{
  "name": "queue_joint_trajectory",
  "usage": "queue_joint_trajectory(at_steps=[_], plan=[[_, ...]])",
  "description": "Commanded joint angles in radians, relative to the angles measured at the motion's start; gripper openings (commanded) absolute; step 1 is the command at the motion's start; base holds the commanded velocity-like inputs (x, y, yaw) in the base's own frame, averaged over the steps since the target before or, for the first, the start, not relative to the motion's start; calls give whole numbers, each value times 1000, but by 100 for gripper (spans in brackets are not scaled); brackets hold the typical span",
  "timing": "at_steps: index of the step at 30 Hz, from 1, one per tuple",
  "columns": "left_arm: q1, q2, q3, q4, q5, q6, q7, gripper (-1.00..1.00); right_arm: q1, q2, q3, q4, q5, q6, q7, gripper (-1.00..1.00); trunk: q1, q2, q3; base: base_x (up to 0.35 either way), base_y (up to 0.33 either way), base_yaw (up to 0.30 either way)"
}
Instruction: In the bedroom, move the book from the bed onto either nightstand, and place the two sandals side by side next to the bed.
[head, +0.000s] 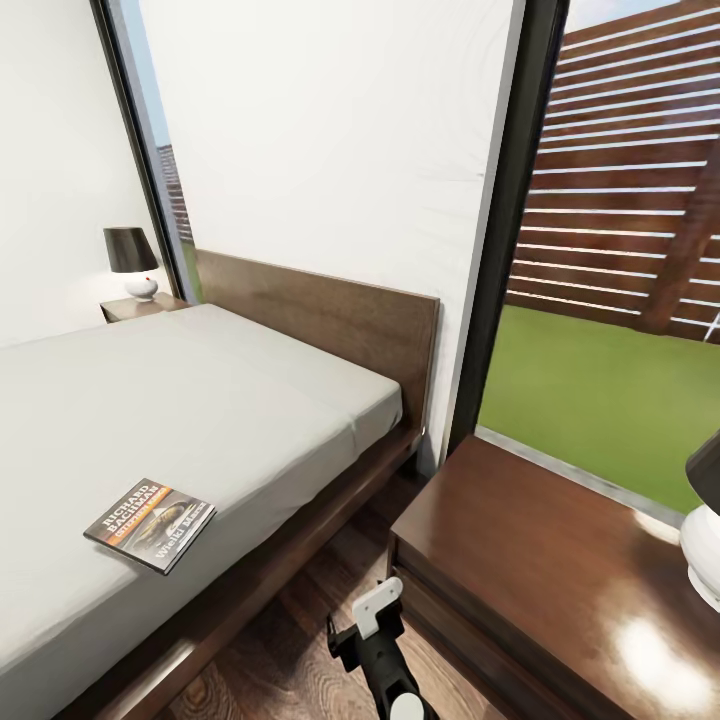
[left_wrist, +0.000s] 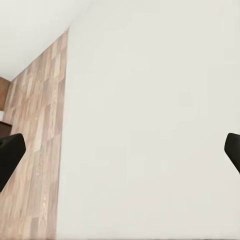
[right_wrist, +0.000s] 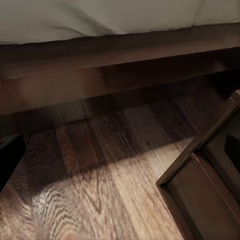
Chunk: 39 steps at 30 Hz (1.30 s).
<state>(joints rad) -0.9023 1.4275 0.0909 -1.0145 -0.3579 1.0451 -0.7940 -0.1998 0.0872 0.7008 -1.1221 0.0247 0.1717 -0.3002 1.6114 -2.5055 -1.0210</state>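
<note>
Thin glossy book (head: 150, 524) flat on smooth grey mattress (head: 200, 400); left fingers (left_wrist: 10, 155) spread, right fingers' state unclear.

Black-shaded lamp (head: 132, 262) with white base by far wall; slatted fence (head: 640, 170), grass (head: 600, 400) outside window.

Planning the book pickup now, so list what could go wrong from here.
The book lies flat near the mattress edge of the bed; a thin paperback may slide off rather than lift. The near nightstand carries a lamp that could be knocked. The floor gap beside the bed is narrow for the right gripper.
</note>
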Motion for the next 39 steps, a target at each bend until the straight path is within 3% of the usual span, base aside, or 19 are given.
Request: queue_joint_trajectory(at_steps=[1,6,25,39], plan=[[3,1,5,3,-13,2,-10,100,-1,0,3,0,3,8,-7,100,0,0,-1,3,0,0],[3,1,4,15,-18,2,-10,100,-2,1,3,1,3,8,-7,100,0,0,-1,2,0,0],[3,-5,3,56,-23,2,-5,100,-2,2,4,7,2,8,-6,100,-9,4,73,0,0,0],[3,-6,3,86,-21,2,-2,100,-2,5,5,13,2,8,-5,100,-9,4,73,0,0,0]])
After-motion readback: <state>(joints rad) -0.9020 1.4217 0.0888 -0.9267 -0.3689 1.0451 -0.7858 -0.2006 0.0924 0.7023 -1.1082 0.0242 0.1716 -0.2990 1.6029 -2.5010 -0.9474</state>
